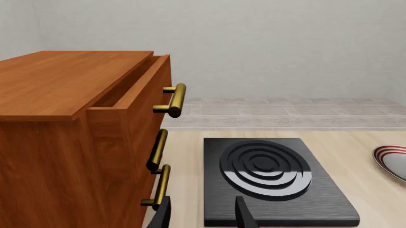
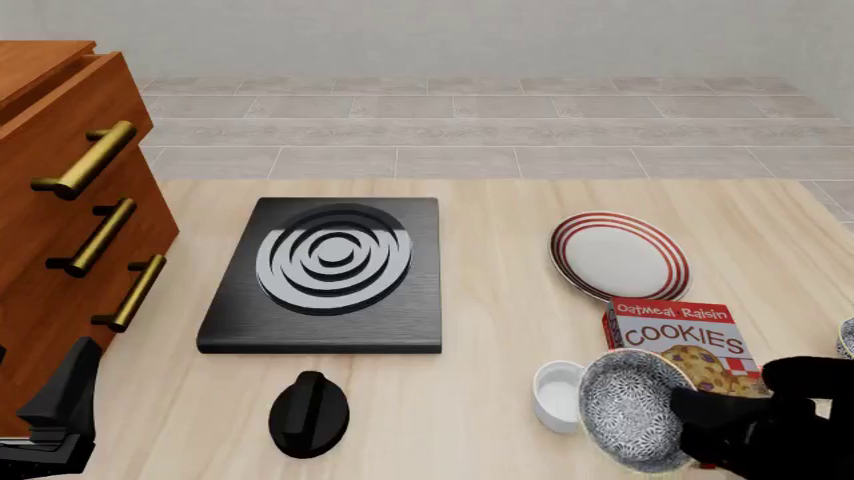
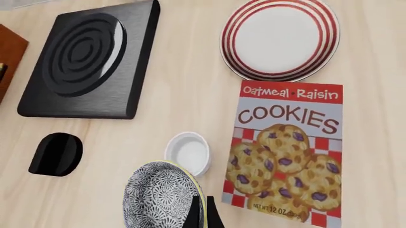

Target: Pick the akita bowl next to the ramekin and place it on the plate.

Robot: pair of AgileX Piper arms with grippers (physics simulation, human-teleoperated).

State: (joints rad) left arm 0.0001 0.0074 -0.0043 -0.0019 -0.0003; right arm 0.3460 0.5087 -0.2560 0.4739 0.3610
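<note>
The akita bowl (image 2: 627, 405) is tipped on edge and held up off the table, just right of the white ramekin (image 2: 557, 397). My right gripper (image 2: 697, 418) is shut on the bowl's rim. In the right wrist view the bowl (image 3: 159, 194) fills the area by the gripper (image 3: 203, 214), whose fingers pinch its rim, and the ramekin (image 3: 189, 153) stands just beyond. The red-ringed plate (image 2: 619, 255) lies farther away on the right, also seen in the wrist views (image 3: 279, 38) (image 1: 392, 159). My left gripper (image 2: 64, 400) hangs open at the near left (image 1: 203, 216), holding nothing.
A cookie box (image 2: 683, 345) lies flat between the bowl and the plate. A black stove burner (image 2: 331, 270) sits mid-table, with a black knob (image 2: 308, 412) near its front. A wooden drawer cabinet (image 2: 67, 200) with brass handles stands at the left, its top drawer slightly open.
</note>
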